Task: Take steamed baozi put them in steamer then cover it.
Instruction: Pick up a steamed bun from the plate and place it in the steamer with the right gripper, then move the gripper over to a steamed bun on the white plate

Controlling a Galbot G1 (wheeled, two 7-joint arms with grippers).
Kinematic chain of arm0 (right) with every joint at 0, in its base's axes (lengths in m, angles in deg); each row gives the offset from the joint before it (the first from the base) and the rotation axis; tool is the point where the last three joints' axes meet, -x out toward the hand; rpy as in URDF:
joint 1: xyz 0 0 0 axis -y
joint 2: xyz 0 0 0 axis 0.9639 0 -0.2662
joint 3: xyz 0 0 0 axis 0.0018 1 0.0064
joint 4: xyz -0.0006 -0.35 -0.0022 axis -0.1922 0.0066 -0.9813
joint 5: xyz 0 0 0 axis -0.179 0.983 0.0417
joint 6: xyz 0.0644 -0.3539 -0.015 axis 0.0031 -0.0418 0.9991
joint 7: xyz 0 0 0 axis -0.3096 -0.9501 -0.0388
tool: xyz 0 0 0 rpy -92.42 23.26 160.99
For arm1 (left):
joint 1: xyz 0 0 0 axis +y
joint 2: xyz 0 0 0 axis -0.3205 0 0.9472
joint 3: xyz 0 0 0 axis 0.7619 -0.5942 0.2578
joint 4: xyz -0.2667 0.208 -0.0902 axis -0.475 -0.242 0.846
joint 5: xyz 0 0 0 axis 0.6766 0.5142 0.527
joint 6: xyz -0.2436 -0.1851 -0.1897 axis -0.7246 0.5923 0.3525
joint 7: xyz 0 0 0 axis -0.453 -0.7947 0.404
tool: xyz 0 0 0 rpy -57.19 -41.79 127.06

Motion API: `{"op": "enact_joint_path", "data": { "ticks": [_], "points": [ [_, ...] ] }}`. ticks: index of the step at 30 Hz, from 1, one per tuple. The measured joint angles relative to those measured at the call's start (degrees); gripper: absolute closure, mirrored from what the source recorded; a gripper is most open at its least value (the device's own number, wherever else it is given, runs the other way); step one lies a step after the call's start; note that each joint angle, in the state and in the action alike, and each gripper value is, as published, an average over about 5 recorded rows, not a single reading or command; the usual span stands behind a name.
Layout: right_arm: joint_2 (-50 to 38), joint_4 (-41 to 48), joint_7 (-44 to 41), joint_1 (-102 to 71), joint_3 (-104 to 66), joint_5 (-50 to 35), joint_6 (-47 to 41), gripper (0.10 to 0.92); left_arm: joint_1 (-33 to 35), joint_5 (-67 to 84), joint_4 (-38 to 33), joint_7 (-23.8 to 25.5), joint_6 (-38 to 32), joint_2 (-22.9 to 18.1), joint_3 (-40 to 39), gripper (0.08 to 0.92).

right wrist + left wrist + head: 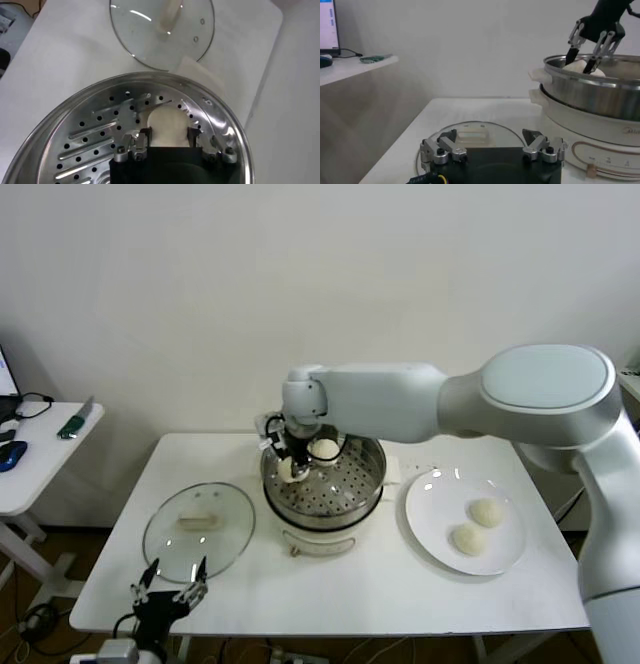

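The steel steamer stands mid-table on its white pot base. My right gripper reaches down into its left side, opening around a cream-white baozi that is at or just above the perforated floor. In the right wrist view the fingers are on both sides of that baozi inside the steamer. A second baozi lies at the basket's back. Two more baozi lie on the white plate. My left gripper is open and empty at the table's front left.
The glass lid with its white handle lies flat on the table left of the steamer, just beyond my left gripper. A side table with small items stands further left. The table's front edge is close to my left gripper.
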Motion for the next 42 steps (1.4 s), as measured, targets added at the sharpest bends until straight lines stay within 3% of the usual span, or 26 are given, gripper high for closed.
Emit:
{"op": "enact_joint_path", "data": {
  "ticks": [4,11,14,27,42],
  "points": [
    [0.3,0.8,0.4,-1.1,-0.3,0.7,-0.1,0.429,0.0,0.0,0.0,0.0,0.0,0.0,0.0,0.177],
    [0.5,1.7,0.7,-2.2,-1.0,1.2,-0.1,0.24,0.2,0.0,-0.1,0.0,-0.2,0.0,0.0,0.177],
    [0.1,1.5,0.6,-2.1,-1.2,1.1,0.1,0.208,0.2,0.0,-0.1,0.0,-0.2,0.0,0.0,0.177],
    [-7.0,-4.9,-3.1,6.0,1.4,-3.0,2.9,0.203,-0.1,-0.2,-0.2,0.0,0.0,0.0,-0.2,0.177],
    [-33.1,-23.6,-6.3,19.1,11.1,0.2,5.2,0.203,-1.8,0.0,0.8,0.1,0.5,0.2,0.2,0.177]
  ]
}}
